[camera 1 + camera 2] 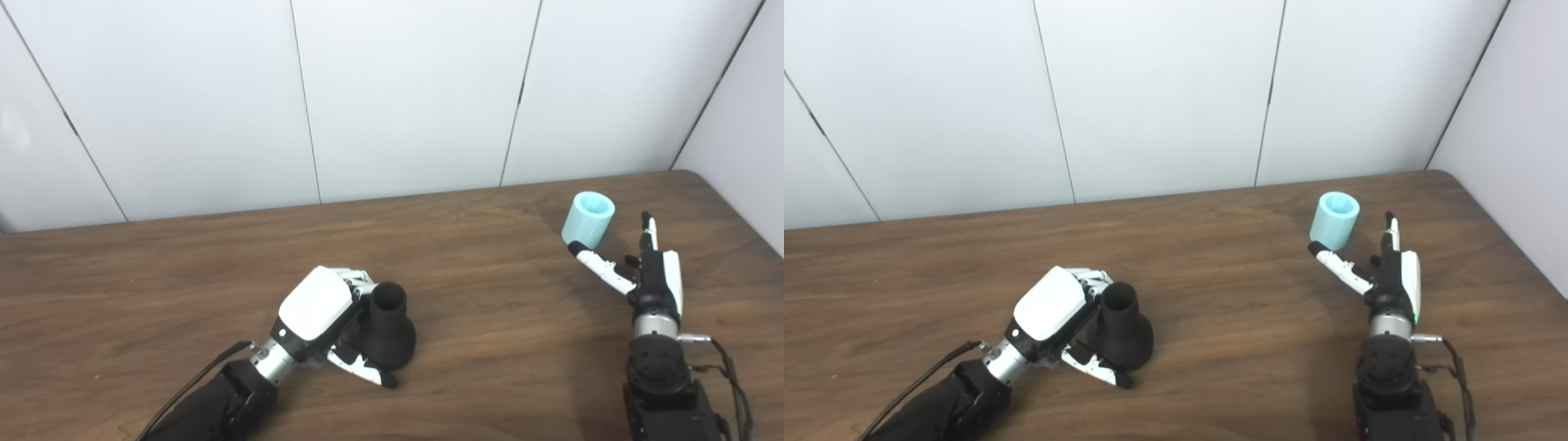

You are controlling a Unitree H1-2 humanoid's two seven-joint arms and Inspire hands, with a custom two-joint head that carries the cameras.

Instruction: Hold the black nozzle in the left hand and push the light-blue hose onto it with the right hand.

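Brown wood-grain table (465, 288) fills the lower half of the frame; white wall panels (404, 92) with dark seams fill the upper half.

Left hand (318, 312): located at lower centre-left, with its arm entering from the bottom left edge. The white back of the hand faces up. The fingers (358, 278) curl around the far side of the black nozzle (387, 334), and the thumb (361, 367) lies along the near side of its flared base. The hand is closed around the nozzle. The nozzle stands upright with its wide base on or just above the table and its narrow open mouth facing up; whether the base touches the wood cannot be told.

Right hand (649, 269): located at right of centre, with its arm entering from the bottom right edge. The hand stands edge-on, fingers extended toward the far side of the table and thumb (597, 263) spread out to the left. The hand is released and holds nothing. The thumb tip lies just beside the lower edge of the light-blue hose (588, 220); contact cannot be confirmed.

Hose: a short pale cylinder, standing on the table at upper right with its open end up and slightly tilted. It is well apart from the nozzle.
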